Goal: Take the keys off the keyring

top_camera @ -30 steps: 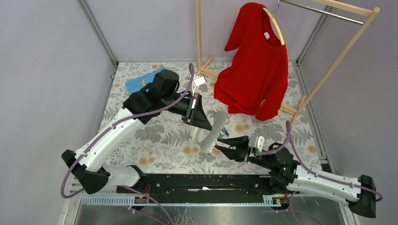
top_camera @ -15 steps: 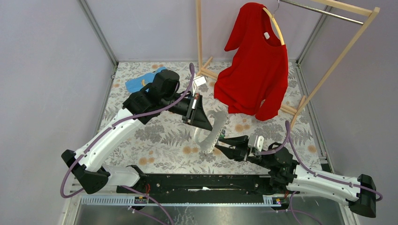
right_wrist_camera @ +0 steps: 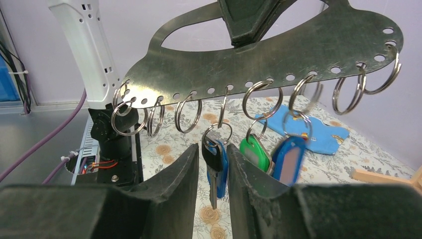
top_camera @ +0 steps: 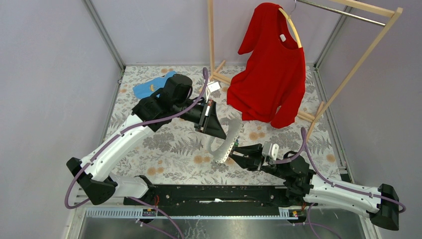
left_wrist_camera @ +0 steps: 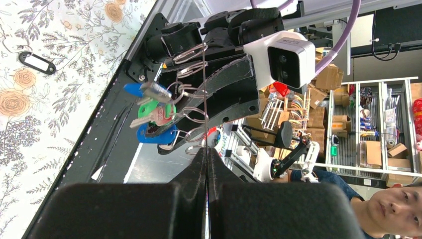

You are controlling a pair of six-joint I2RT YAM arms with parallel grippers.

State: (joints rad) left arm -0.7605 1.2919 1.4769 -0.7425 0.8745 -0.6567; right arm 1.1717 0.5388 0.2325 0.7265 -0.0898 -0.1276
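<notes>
roughly vertical keys [right_wrist_camera: 215, 172], blades down

The fingers of our right tool [right_wrist_camera: 213, 155] flank a dark-headed key [right_wrist_camera: 213, 183] — contact unclear — hanging by rings [right_wrist_camera: 218, 130] from a perforated metal plate [right_wrist_camera: 278, 50].

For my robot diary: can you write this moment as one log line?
left tool: shut on metal plate | right tool: around dark key, grip unclear | key on ring

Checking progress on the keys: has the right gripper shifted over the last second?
No, not noticeably: the right gripper has stayed about where it was, by the metal plate.
</notes>
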